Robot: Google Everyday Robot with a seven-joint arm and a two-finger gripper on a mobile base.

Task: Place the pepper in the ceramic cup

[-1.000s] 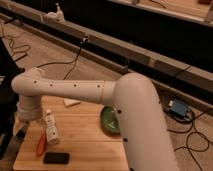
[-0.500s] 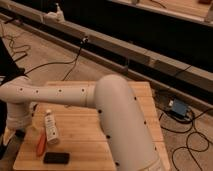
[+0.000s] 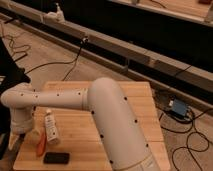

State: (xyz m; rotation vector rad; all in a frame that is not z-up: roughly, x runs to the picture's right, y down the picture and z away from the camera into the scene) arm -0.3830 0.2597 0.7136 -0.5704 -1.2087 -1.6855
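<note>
The slim orange-red pepper point(image 3: 41, 145) lies on the wooden table point(image 3: 80, 140) near its front left corner, just left of the white tube point(image 3: 50, 127). The small pale shape point(image 3: 34, 135) right behind the pepper is my gripper's right finger. My white arm point(image 3: 75, 100) reaches left across the table and bends down at the left edge. The gripper point(image 3: 22, 129) hangs there, just left of the pepper.
A flat black object point(image 3: 56, 158) lies at the front edge, right of the pepper. The green dish is hidden behind my arm. Cables point(image 3: 50, 65) run over the floor behind the table, and a blue box point(image 3: 178, 108) sits on the floor to the right.
My arm has swung further left and lower across the table. It now covers the green dish, and its end has dropped beside the pepper.
</note>
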